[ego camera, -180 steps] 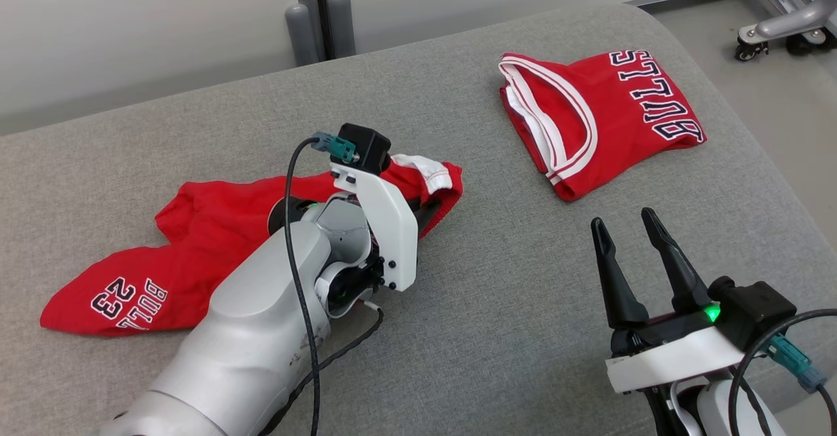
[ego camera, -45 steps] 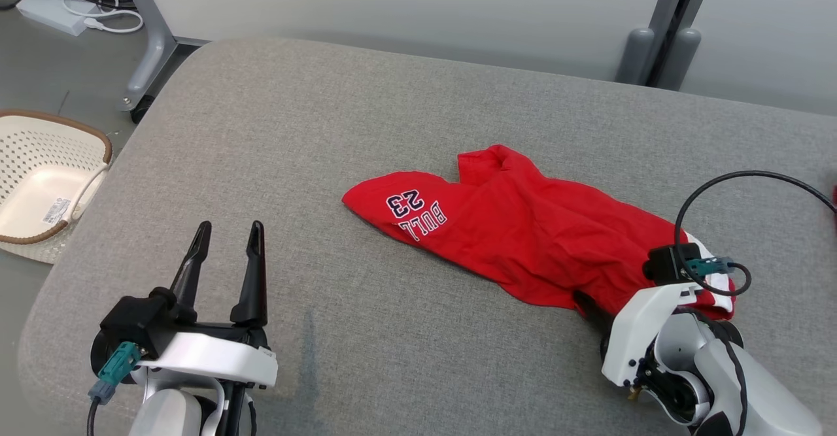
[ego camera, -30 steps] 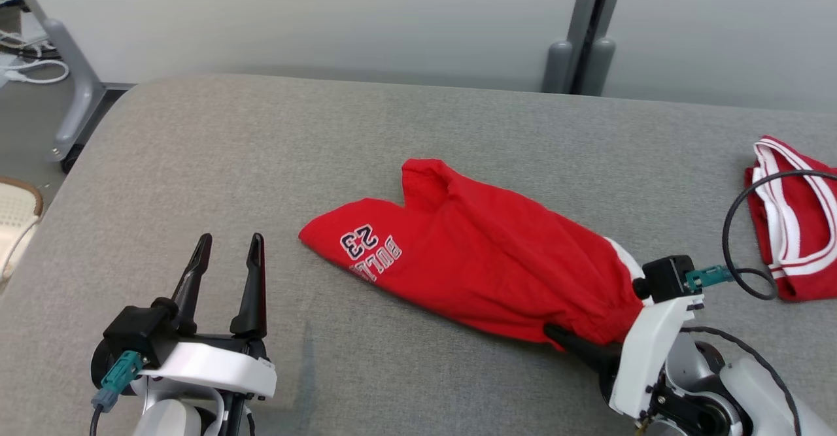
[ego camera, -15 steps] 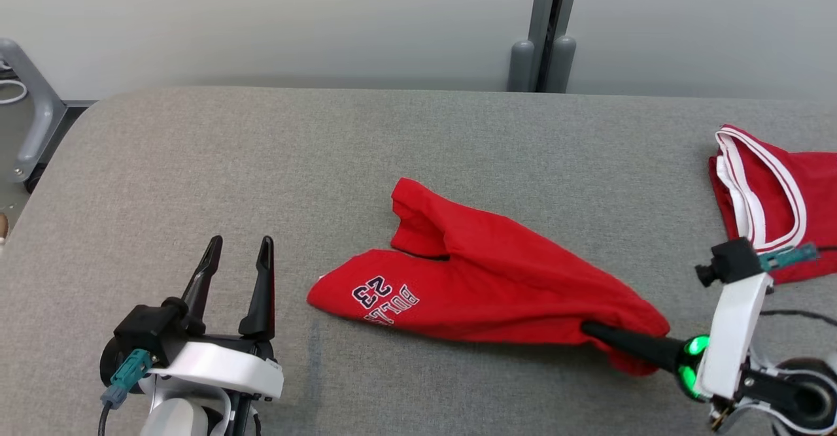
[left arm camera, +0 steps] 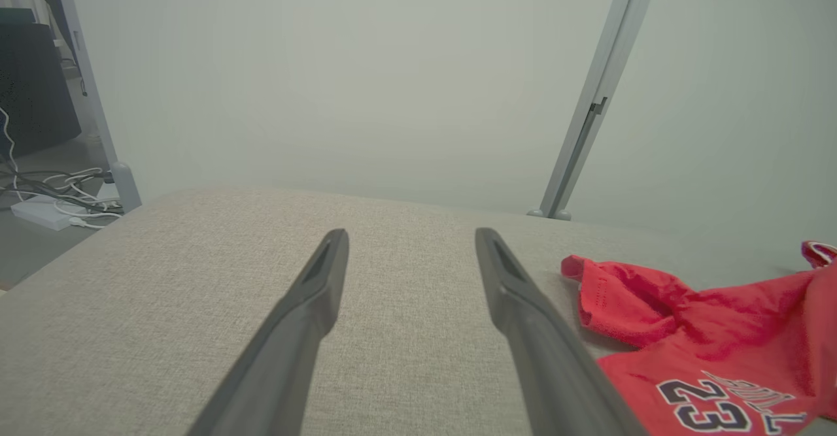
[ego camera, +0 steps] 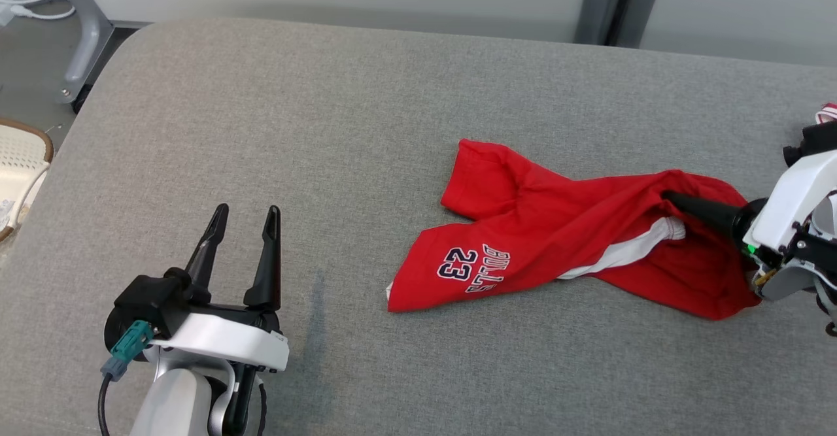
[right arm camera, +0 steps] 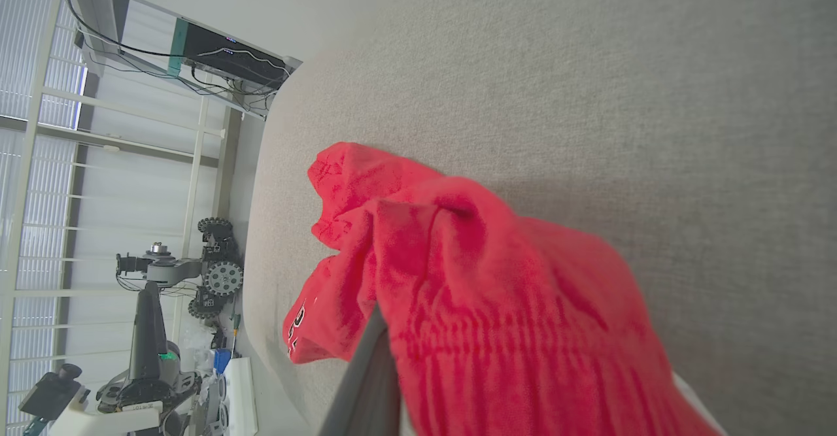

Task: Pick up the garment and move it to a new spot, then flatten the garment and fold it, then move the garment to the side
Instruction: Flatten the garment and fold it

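One red garment [ego camera: 543,233] is clamped at its 3 o'clock end by the right gripper [ego camera: 671,199]. At 8 o'clock, the left gripper [ego camera: 248,210] is held spread apart.

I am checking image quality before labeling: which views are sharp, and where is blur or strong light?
Head view: sharp and evenly lit, no glare on the red shorts. Left wrist view: the fingers of the left gripper are soft, the wall pale and hazy. Right wrist view: the shorts near the lens are blurred; the windows at its left are bright.

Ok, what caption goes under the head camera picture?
Right gripper pinches the red garment on the grey table; left gripper is open.
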